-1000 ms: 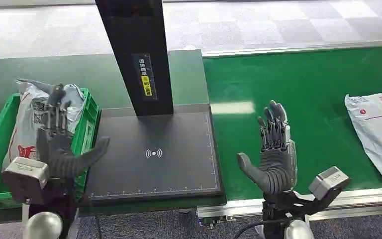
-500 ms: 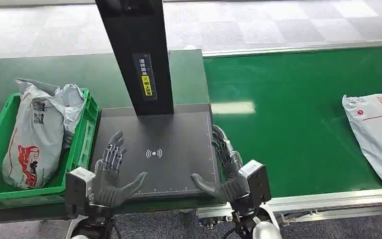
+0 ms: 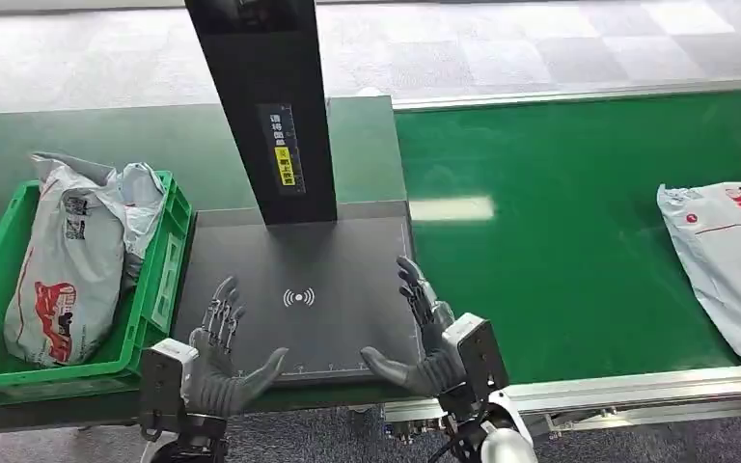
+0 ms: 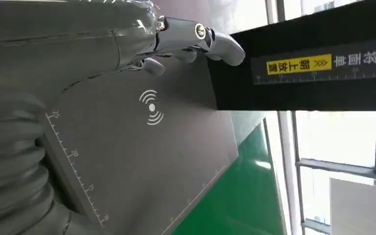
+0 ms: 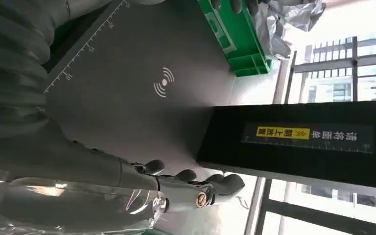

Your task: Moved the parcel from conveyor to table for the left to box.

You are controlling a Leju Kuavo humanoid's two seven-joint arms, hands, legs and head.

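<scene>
A grey parcel bag with red print [image 3: 726, 258] lies on the green conveyor [image 3: 560, 212] at the far right. My left hand [image 3: 217, 359] hovers open, palm down, over the front left of the dark scan plate [image 3: 299, 260]. My right hand [image 3: 425, 333] is open too, fingers spread, at the plate's front right corner. Both hands hold nothing. In the wrist views each hand's fingers [image 4: 196, 41] [image 5: 191, 183] reach toward the black post. Another grey parcel [image 3: 68, 260] lies in the green crate [image 3: 159, 280] at the left.
A black post with a yellow label [image 3: 270, 106] rises from the back of the scan plate. The conveyor's metal front rail [image 3: 637, 391] runs along the near edge. Grey tiled floor [image 3: 502, 48] lies beyond the conveyor.
Both hands came down from raised positions, the left from over the crate, and now sit low at the plate's front edge. The parcel on the conveyor has shifted slightly left.
</scene>
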